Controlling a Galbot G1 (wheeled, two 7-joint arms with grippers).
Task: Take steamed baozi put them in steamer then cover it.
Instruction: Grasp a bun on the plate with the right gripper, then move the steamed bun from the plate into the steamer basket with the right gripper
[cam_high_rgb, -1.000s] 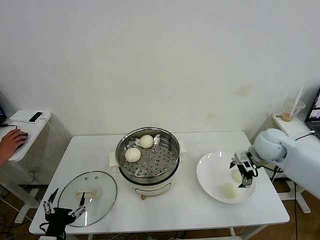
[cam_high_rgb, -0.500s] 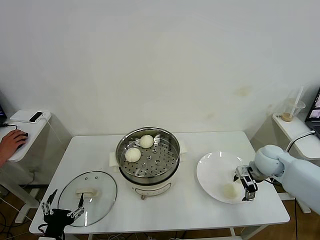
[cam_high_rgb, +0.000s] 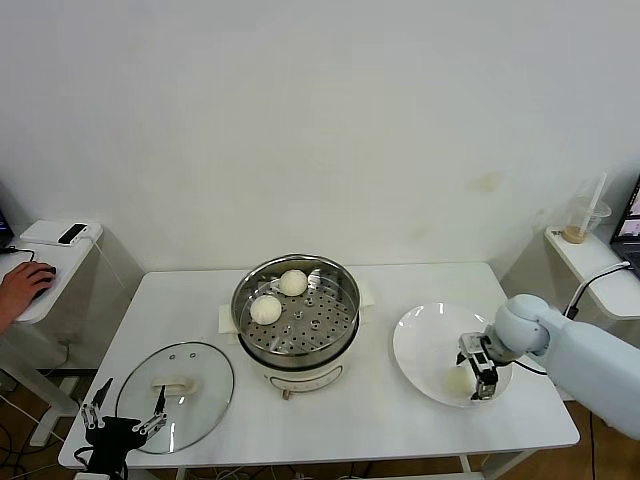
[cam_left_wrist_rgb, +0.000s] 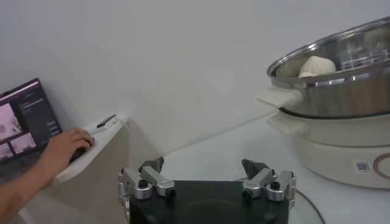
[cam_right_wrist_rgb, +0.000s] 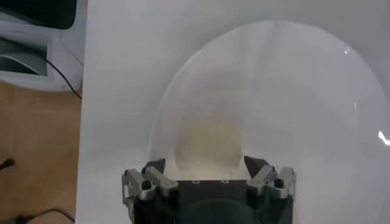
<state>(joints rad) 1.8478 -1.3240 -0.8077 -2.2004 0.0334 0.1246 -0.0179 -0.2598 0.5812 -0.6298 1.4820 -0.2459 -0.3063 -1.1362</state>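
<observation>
The steamer (cam_high_rgb: 296, 322) stands open at mid-table with two steamed baozi (cam_high_rgb: 293, 282) (cam_high_rgb: 266, 309) on its perforated tray. On the white plate (cam_high_rgb: 425, 345) to the right, another baozi (cam_high_rgb: 458, 380) lies by my right gripper (cam_high_rgb: 477, 372). In the right wrist view this baozi (cam_right_wrist_rgb: 207, 141) sits between the fingers of that gripper (cam_right_wrist_rgb: 205, 163), which stand apart on either side with small gaps. The cover (cam_high_rgb: 176, 383) lies flat at the front left. My left gripper (cam_high_rgb: 125, 425) hangs open at the cover's near edge, empty (cam_left_wrist_rgb: 204, 173); its view shows the steamer (cam_left_wrist_rgb: 341, 91).
A person's hand (cam_high_rgb: 25, 280) rests on a low side table (cam_high_rgb: 55, 265) at the left, with a laptop (cam_left_wrist_rgb: 27, 119) beside it. A plastic cup (cam_high_rgb: 585, 220) stands on the side table at the right. The plate sits near the table's front right edge.
My right gripper has come down onto the plate and shifted slightly left; one of the two plate baozi seen earlier is now hidden by it. The left arm has not moved.
</observation>
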